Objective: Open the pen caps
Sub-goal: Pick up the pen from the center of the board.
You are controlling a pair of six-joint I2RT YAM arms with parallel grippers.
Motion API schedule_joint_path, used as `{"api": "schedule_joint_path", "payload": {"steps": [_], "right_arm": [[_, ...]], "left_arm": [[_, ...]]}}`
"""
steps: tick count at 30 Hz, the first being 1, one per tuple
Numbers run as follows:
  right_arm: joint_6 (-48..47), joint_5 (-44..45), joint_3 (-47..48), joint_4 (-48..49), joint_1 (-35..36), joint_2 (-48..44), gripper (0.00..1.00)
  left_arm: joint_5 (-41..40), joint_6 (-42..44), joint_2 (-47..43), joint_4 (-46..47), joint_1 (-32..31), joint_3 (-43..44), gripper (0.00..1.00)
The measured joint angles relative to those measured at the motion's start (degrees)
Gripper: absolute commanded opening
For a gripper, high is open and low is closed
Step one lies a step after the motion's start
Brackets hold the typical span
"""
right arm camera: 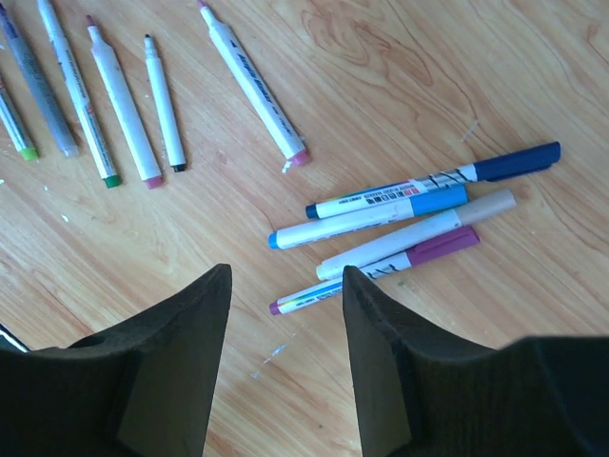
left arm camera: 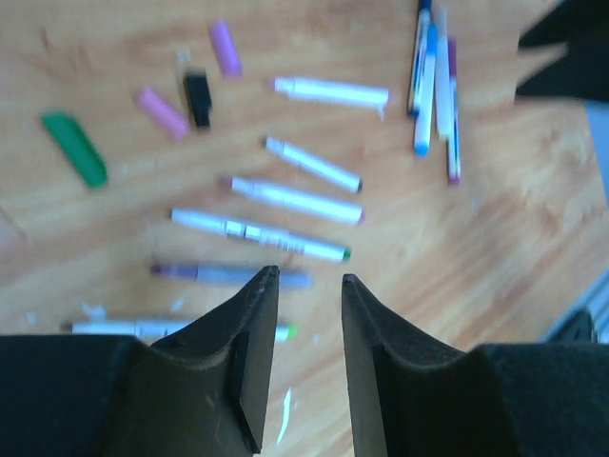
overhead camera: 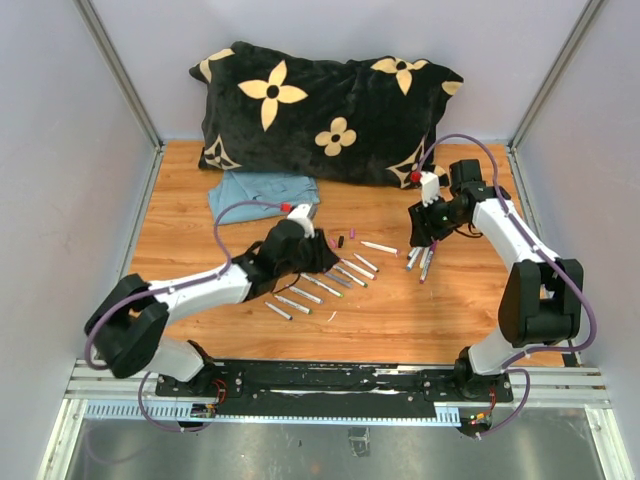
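Observation:
Loose pen caps lie on the wooden table in the left wrist view: green (left arm camera: 74, 149), pink (left arm camera: 162, 112), black (left arm camera: 197, 98) and purple (left arm camera: 225, 48). Beside them is a row of uncapped white pens (left arm camera: 295, 200). My left gripper (left arm camera: 309, 278) hovers open over the near end of that row, with nothing between its fingers. Several pens still wear caps in a bundle: dark blue (right arm camera: 519, 161), light blue (right arm camera: 433, 200), beige (right arm camera: 485, 205) and purple (right arm camera: 442, 245). My right gripper (right arm camera: 285, 271) stands open just short of the bundle's tail ends, holding nothing.
A black pillow with cream flowers (overhead camera: 325, 110) fills the back of the table. A folded blue cloth (overhead camera: 262, 195) lies in front of it at the left. One uncapped pen (overhead camera: 380, 246) lies apart between the row and the capped bundle (overhead camera: 422, 262).

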Motion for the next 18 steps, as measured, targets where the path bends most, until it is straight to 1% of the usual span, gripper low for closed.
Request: {"api": "schedule_joint_path", "payload": {"steps": [1,3,5,6,7,10,13,18], "right_arm": [[-0.02,0.20,-0.02,-0.04,-0.20,0.00,0.52],[-0.04,0.92,-0.31,-0.04,-0.98,0.02,0.52],[-0.04,2.05,-0.68,-0.07,-1.92,0.17,0.51],[-0.04,2.69,-0.81,-0.11,-2.16,0.46,0.51],[-0.02,3.32,-0.83,-0.13,-2.43,0.81,0.51],[0.13,5.46,-0.85,-0.13,-2.80,2.91,0.51],[0.57,7.23,-1.07,0.02,-2.80,5.22,0.49],[1.29,9.03,-1.31,0.04,-2.80,7.17,0.49]], "left_arm": [[1.29,0.02,-1.73,2.29,0.00,-3.39,0.38],[3.91,-0.02,-5.99,7.10,0.02,-11.41,0.48],[5.68,-0.09,-9.57,11.15,0.04,-17.40,0.51],[6.14,-0.13,-11.10,13.09,0.09,-19.61,0.59],[6.54,-0.17,-12.50,14.86,0.17,-21.29,0.63],[6.80,-0.20,-15.78,19.23,0.28,-23.63,0.65],[6.75,-0.24,-17.94,22.80,0.33,-23.91,0.65],[6.71,-0.28,-20.00,26.05,0.33,-25.00,0.65]]}}
